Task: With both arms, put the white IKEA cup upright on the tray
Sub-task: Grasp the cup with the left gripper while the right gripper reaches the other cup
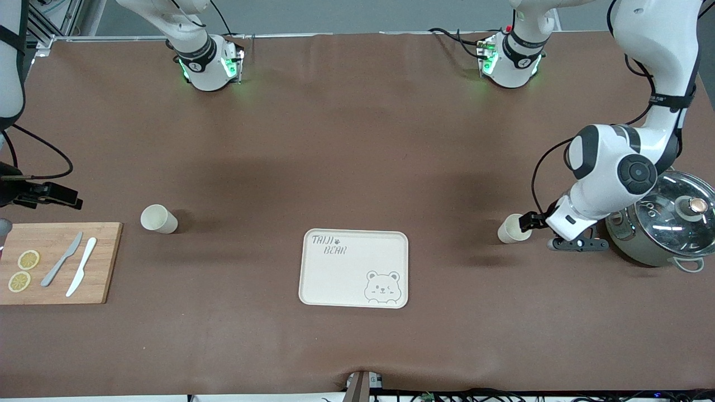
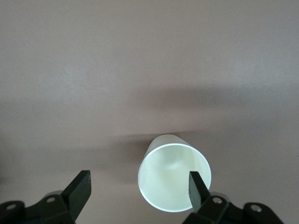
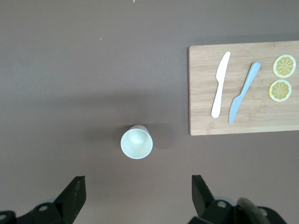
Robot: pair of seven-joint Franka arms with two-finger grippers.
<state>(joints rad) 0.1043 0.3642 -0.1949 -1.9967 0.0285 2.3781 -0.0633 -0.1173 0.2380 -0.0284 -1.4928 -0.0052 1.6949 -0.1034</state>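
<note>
A white cup [image 1: 511,229] stands upright toward the left arm's end of the table, its mouth [image 2: 170,179] turned up to my left gripper [image 2: 139,189]. That gripper is low at the cup and open. One fingertip [image 2: 197,187] shows in front of the cup's mouth, the other stands apart on bare table. The cream tray [image 1: 335,279] with bear drawing lies mid-table and holds nothing. A second white cup [image 3: 136,143] stands mouth-up toward the right arm's end. My right gripper [image 3: 138,191] hangs open high above the table near it, holding nothing.
A wooden cutting board [image 1: 100,262] with two knives and two lemon slices lies at the right arm's end. A pot with a glass lid [image 1: 667,223] sits close beside the left arm's wrist. Both arm bases stand along the table's edge farthest from the front camera.
</note>
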